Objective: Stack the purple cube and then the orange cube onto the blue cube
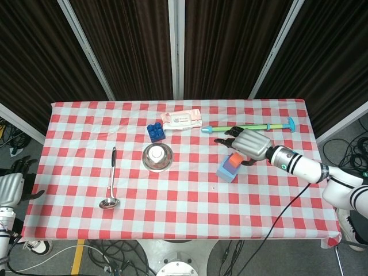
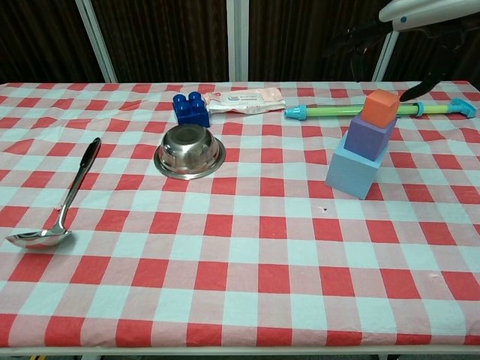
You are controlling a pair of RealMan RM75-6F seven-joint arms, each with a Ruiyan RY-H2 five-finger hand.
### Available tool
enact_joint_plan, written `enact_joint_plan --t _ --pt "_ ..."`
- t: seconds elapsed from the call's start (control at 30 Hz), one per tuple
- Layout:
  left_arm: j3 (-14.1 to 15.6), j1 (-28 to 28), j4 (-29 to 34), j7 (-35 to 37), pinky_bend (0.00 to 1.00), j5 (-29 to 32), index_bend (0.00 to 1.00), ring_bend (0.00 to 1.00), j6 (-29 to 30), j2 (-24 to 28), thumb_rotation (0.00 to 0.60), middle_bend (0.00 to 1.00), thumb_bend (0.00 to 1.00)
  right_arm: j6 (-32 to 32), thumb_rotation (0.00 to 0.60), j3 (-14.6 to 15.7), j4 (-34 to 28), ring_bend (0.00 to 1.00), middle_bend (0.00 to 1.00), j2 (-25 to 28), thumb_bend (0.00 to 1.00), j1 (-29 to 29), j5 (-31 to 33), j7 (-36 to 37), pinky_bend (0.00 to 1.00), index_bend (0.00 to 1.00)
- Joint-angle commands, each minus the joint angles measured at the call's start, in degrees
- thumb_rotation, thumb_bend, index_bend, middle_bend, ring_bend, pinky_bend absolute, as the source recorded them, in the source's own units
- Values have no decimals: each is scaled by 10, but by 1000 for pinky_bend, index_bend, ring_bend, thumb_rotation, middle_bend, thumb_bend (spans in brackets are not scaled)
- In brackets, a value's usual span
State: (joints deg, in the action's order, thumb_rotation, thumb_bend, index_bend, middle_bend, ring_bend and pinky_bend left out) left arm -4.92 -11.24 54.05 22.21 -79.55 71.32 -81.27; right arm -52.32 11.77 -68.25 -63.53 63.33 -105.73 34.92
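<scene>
The three cubes stand as one stack right of the table's middle: the blue cube (image 2: 355,171) (image 1: 226,171) at the bottom, the purple cube (image 2: 369,138) on it, the orange cube (image 2: 381,107) (image 1: 235,160) on top, slightly tilted. My right hand (image 1: 248,143) (image 2: 420,15) hovers above and behind the stack with fingers spread, holding nothing and clear of the orange cube. My left hand (image 1: 12,185) hangs off the table's left edge, fingers apart and empty.
A steel bowl (image 2: 189,151) lies upside down at the centre left, a ladle (image 2: 64,202) further left. At the back sit a dark blue toy brick (image 2: 190,109), a wipes pack (image 2: 246,100) and a green and teal stick (image 2: 379,111).
</scene>
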Motion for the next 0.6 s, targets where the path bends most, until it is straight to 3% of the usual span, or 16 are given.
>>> enact_joint_plan --t 0.03,0.3,0.47,0.6 --pt "-1 0 1 1 265 0 239 119 2 1 600 205 86 -31 600 -17 -18 84 307 22 119 -24 24 -19 126 6" --pt "1 0 11 4 265 -7 239 120 11 6 600 205 86 -108 600 -69 -70 43 266 69 88 -136 150 -111 127 0" --pt "1 0 24 5 265 -14 239 120 19 12 600 206 86 -160 600 -80 -123 20 219 81 88 -229 241 -247 118 0" --pt "3 1 43 1 265 -24 239 120 35 21 600 206 86 -161 600 -82 -158 4 183 66 90 -282 312 -333 108 0"
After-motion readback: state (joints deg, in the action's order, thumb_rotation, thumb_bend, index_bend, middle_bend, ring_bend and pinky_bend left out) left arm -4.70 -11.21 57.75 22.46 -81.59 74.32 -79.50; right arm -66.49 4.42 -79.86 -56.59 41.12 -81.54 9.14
